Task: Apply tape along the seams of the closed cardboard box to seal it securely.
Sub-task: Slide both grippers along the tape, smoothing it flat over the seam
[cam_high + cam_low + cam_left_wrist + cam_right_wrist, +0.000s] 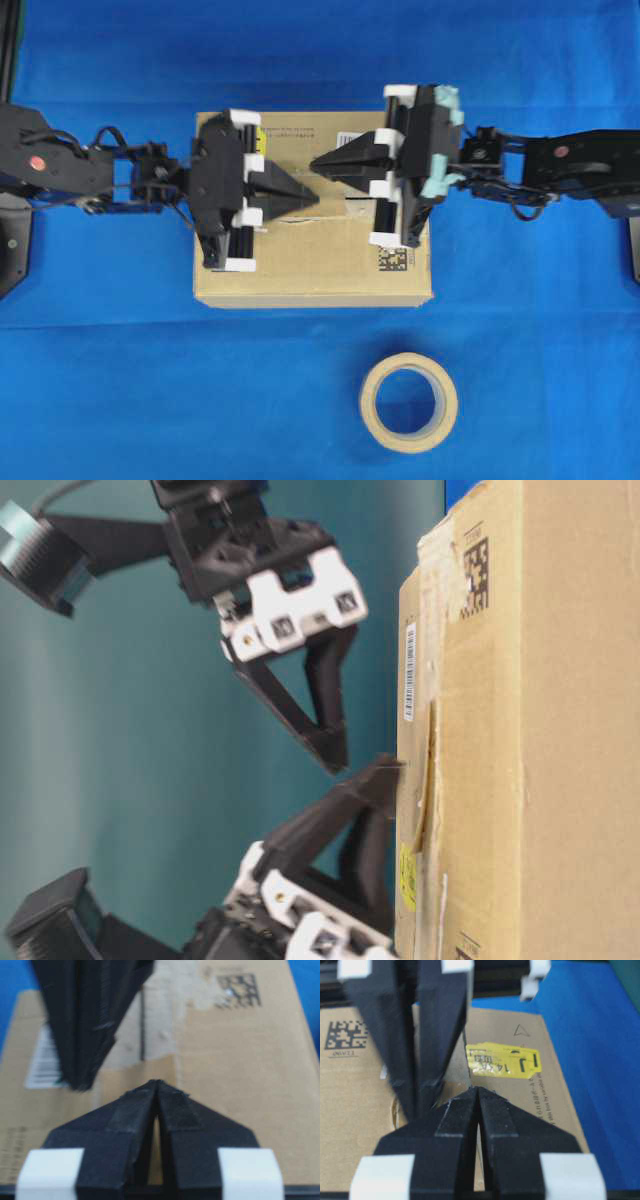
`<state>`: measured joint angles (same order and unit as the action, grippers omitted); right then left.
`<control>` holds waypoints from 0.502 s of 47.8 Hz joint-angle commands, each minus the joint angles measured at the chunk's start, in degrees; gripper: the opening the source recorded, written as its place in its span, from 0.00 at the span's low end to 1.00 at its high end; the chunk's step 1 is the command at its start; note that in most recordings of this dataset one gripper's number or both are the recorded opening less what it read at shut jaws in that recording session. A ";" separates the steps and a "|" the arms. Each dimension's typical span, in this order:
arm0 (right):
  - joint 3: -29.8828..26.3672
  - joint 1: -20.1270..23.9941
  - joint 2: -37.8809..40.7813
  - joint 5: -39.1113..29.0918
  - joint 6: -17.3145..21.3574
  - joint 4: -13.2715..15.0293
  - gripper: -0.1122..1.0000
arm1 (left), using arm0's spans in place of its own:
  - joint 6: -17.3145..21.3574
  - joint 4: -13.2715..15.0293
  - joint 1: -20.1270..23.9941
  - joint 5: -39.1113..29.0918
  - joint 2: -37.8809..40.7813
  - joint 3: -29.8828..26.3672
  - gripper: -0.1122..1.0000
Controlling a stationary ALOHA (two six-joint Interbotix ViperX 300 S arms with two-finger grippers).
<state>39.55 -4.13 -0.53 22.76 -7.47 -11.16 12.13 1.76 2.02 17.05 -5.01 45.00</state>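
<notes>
The cardboard box (300,270) lies flat on the blue cloth. Its seams (142,1025) show as a dark gap edged by old greyish tape. A tan piece of tape (127,1075) covers the gap nearer the middle, and one edge of the tape (425,780) stands lifted off the box. My left gripper (316,200) is shut on nothing, and in the table-level view the left gripper (393,768) touches the box top at the tape. My right gripper (316,163) is also shut and empty. It points the opposite way, just beside the left gripper, and the right gripper (337,762) hangs slightly off the surface.
A beige tape roll (368,403) lies on the blue cloth (150,380) in front of the box. A yellow sticker (502,1062), a white barcode label (350,137) and a black printed code (393,260) mark the box top.
</notes>
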 commanded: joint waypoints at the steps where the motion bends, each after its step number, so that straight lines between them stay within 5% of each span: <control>1: -2.20 -0.09 0.79 0.18 -0.09 -0.18 0.10 | -0.70 0.00 -0.09 0.44 0.00 -0.62 0.10; 24: -4.39 1.76 8.53 0.26 0.35 -3.60 0.10 | -2.37 0.09 0.88 0.70 0.26 2.99 0.10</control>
<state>36.12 -3.16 8.00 22.76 -7.21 -13.89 10.28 1.67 2.81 17.40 -4.39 47.90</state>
